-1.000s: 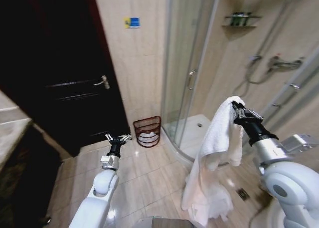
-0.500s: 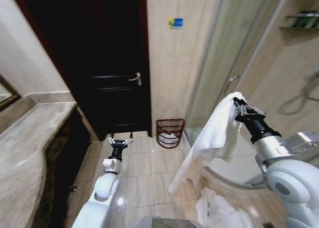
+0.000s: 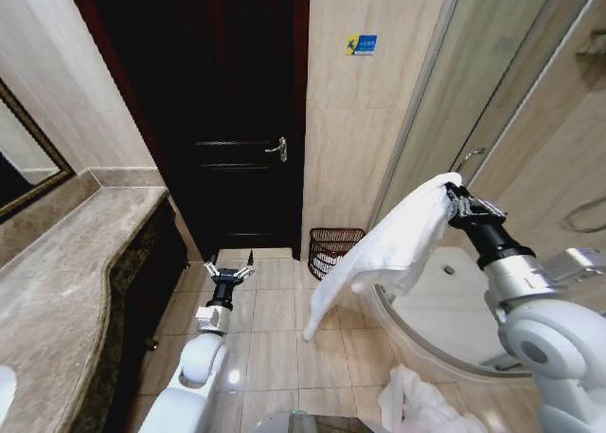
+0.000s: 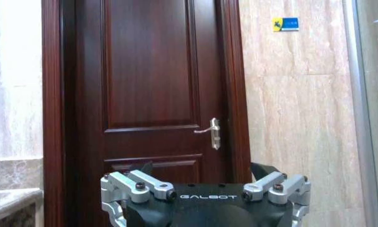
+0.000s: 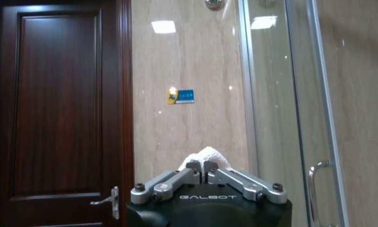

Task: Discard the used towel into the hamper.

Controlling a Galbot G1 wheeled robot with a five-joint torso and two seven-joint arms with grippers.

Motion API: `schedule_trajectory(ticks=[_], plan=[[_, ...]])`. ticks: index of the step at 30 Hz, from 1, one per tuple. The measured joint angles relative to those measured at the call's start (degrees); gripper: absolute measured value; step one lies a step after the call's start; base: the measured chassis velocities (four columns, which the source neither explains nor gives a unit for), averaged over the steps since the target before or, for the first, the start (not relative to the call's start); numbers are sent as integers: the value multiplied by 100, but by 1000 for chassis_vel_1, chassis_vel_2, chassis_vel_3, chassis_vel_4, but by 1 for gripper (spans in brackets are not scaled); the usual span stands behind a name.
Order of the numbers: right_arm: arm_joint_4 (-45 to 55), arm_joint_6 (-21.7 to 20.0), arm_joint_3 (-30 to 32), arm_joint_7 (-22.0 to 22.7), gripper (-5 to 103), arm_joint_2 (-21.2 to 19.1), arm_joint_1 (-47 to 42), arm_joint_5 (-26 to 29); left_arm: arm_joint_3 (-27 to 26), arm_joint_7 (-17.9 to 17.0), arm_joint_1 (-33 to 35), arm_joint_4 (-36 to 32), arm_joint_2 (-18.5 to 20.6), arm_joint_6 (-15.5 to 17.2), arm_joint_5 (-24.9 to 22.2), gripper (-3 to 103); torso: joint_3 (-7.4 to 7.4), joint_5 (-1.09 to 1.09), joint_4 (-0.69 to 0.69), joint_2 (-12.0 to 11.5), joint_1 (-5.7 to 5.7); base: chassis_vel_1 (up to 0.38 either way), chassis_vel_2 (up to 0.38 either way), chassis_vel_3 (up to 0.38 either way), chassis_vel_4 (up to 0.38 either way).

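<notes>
1. The right gripper (image 3: 453,198) is raised at the right of the head view, its fingers clenched on a bunched edge of the white towel (image 3: 388,248)
2. In the right wrist view the same gripper (image 5: 202,166) has its two fingers pressed together with a tuft of the towel (image 5: 205,156) pinched between them
3. The towel hangs from the grip and trails down and to the left, its lower corner off the floor and just in front of the hamper
4. The hamper (image 3: 333,247) stands on the tiled floor against the beige wall, between the dark door (image 3: 227,130) and the glass shower screen (image 3: 473,92); the towel covers part of its right side
5. The left gripper (image 3: 230,265) is held low and forward over the floor, pointing at the door, fingers spread and holding nothing; in the left wrist view (image 4: 205,177) they stand wide apart
6. A second heap of white cloth (image 3: 421,409) lies on the floor by the shower base
7. A stone counter (image 3: 66,281) runs along the left side
</notes>
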Motion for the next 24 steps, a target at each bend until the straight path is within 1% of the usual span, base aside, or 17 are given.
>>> schedule_trajectory(ticks=[7, 16, 24], plan=[[-96, 68, -81, -126, 2, 153, -99, -223, -26, -1, 5, -15, 13, -5, -1, 100, 0, 0, 0, 0, -1, -30, 40, 38, -38], [-77, 75, -76, -166, 2, 164, -140, -285, 74, 0, -66, 61, -12, -1, 17, 100, 1, 0, 0, -1, 4, -117, 107, 107, -111], [-48, 77, -96, -185, 2, 178, -140, -324, 75, 4, -108, 103, 10, 8, -2, 100, 0, -1, 0, 0, 0, -65, 72, 74, -75]])
